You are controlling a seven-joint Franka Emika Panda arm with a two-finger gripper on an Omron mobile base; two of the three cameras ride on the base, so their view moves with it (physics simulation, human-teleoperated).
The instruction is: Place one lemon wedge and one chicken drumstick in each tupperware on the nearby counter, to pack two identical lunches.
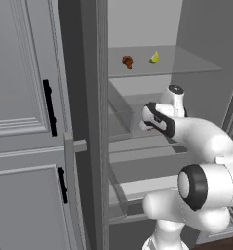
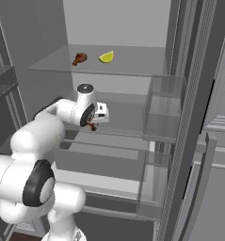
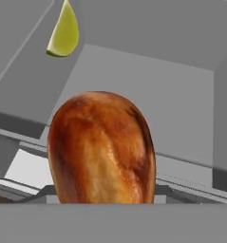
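Observation:
I am facing an open fridge. My gripper (image 2: 93, 123) is inside it at mid height, below the upper glass shelf, shut on a browned chicken drumstick (image 3: 103, 147) whose tip pokes out under the hand (image 2: 92, 126). The drumstick hides the fingertips in the hand view. On the upper shelf lie a second drumstick (image 1: 127, 61) (image 2: 79, 58) and, just to its right, a yellow lemon wedge (image 1: 154, 58) (image 2: 106, 57) (image 3: 63, 33). The tupperware and the counter are out of view.
The upper glass shelf (image 2: 132, 63) runs above the hand. Clear door bins (image 2: 163, 110) hang at the right on the open fridge door (image 2: 217, 141). A grey panelled door with black handles (image 1: 25, 122) stands at the left. More shelves (image 2: 109, 162) lie below the arm.

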